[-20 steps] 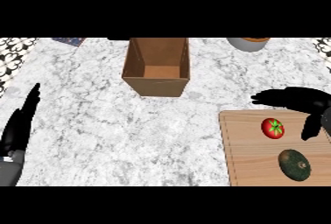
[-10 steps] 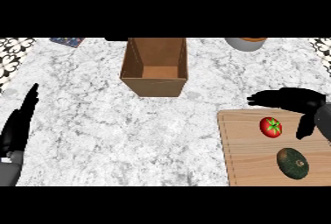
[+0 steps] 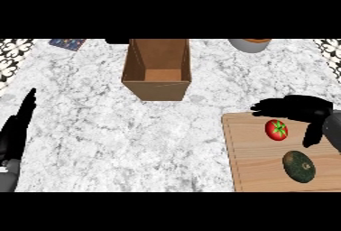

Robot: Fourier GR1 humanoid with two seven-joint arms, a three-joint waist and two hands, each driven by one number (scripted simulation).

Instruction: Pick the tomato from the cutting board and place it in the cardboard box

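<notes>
Right hand [image 3: 300, 108] is open, cupped over the tomato [image 3: 277, 129]: fingers stretch along its far side, thumb hangs just beside its right. Not closed on it. Tomato sits on the cutting board [image 3: 256, 176], far end, with a dark green avocado [image 3: 298, 166] on the near end. Board lies at the surface's [image 3: 120, 135] right edge. Cardboard box [image 3: 158, 91] stands open-topped, well apart to the far left of the board. Left hand [image 3: 20, 126] rests at the left edge, fingers straight.
</notes>
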